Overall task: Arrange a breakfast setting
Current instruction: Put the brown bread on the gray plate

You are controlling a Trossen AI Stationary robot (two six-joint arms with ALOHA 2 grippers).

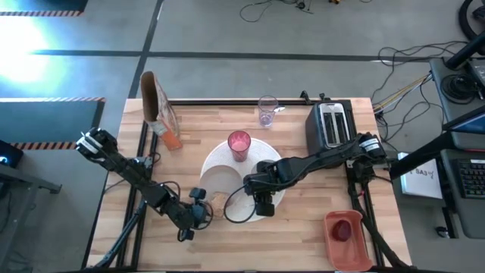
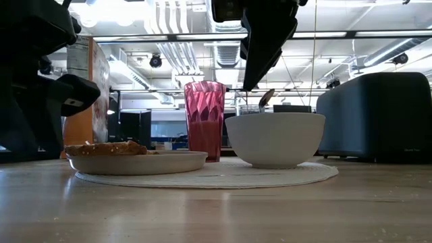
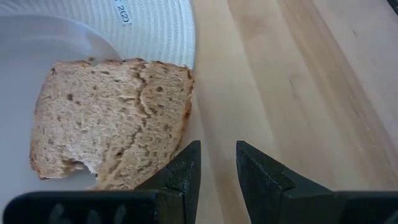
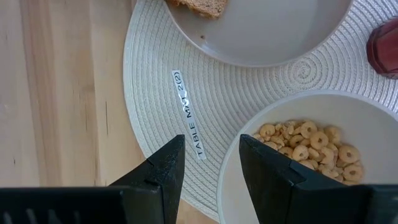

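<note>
Two grippers are at work over the round woven off-white table mat [image 4: 249,93], and we read both as holding nothing. Our left gripper [image 3: 217,165] has its fingers drawn narrow with a slim gap, and nothing sits between them; the slice of brown wholegrain toast [image 3: 112,118] lies just ahead and to one side, resting on the small white plate [image 3: 25,74] with one edge hanging over the rim toward the fingers. Our right gripper [image 4: 211,158] stands moderately apart, hovering directly over the near rim of the white round bowl [image 4: 298,106], one finger over the mat and the other over the bowl's wall.

We judge the step in hand to be squaring up the toast and the bowl. To do it well, we should nudge the toast inward by its overhanging edge (a light push, not a pinch, since bread tears). We should also keep the right fingers clear of the cereal when gripping the rim.

Pale ring-shaped cereal [image 4: 311,146] fills the bowl's bottom. Beyond the bowl from the right gripper stands the faceted pink plastic cup [image 1: 239,144], on the mat's far side. Farther off is the clear purplish glass [image 1: 267,110], upright on the wooden table [image 1: 197,121].
</note>
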